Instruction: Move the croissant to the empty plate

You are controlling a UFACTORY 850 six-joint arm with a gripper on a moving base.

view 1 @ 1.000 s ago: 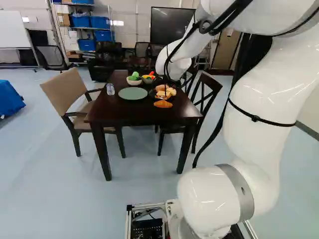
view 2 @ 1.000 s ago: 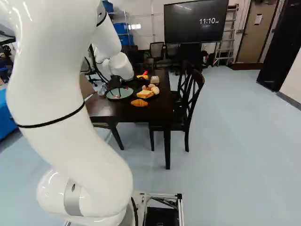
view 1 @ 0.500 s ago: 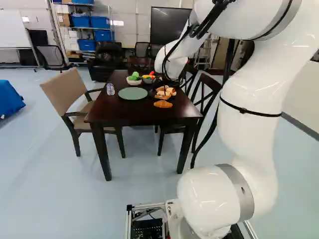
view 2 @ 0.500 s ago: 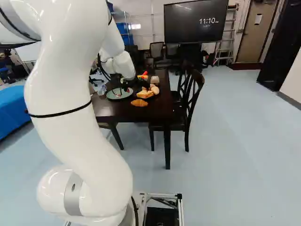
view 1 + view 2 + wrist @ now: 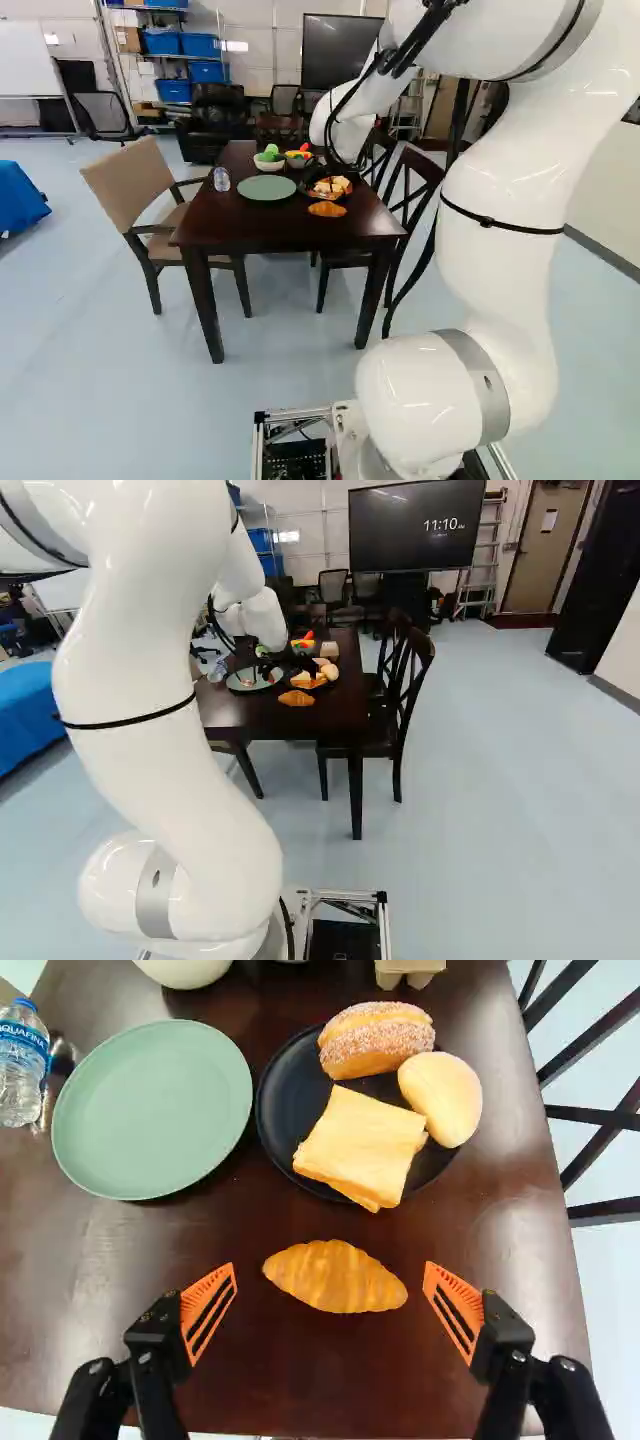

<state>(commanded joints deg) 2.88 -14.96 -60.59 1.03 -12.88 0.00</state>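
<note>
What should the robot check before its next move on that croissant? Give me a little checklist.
1. Gripper open: ok.
2. Croissant short enough to fit the opening: ok.
3. Fingers facing its long sides: not ok; they stand towards its two ends.
4. Fingers low enough to grasp: not ok; they are still too high.
5. Croissant apart from the black plate: ok; bare tabletop shows between.
6. Green plate empty: ok.

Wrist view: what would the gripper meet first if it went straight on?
Likely the croissant, centred ahead of the open gripper, or else the table beside it; depth is unclear.
</note>
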